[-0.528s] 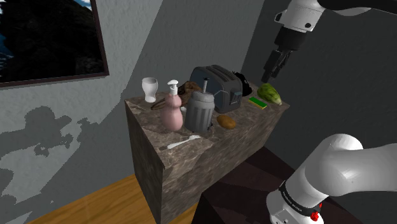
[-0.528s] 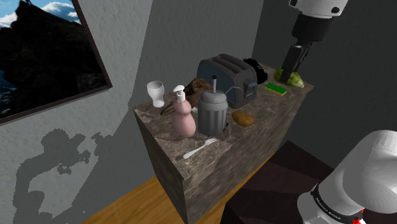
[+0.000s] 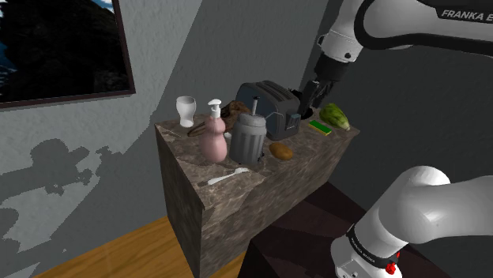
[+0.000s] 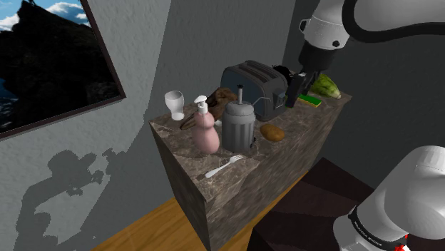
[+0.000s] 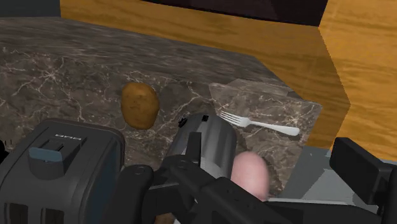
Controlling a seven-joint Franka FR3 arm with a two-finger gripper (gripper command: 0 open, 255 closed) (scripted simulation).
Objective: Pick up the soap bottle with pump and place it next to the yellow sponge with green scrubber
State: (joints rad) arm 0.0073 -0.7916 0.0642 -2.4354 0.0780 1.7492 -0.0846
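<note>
Pink soap bottle (image 3: 212, 142) stands untouched left of centre on the bench (image 3: 237, 197); gripper (image 3: 306, 101) hangs upper right by the toaster (image 3: 267, 101), fingers (image 5: 361, 173) spread, empty; reach stage, likely next a descent past the grey canister (image 3: 249, 136).

A home kitchen corner: mid-frame, a dark marble counter (image 3: 310, 148) bears a grey two-slot toaster (image 3: 269, 101), brown potato (image 3: 280, 150) and pale fork (image 3: 227, 177); a framed landscape picture (image 3: 55, 47) hangs upper left, with wooden floor (image 3: 118, 253) lower left.

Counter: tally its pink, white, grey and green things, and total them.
Pink: 1, soap bottle
White: 2, cup, fork
Grey: 2, toaster, canister
Green: 2, sponge, lettuce
Total: 7
</note>
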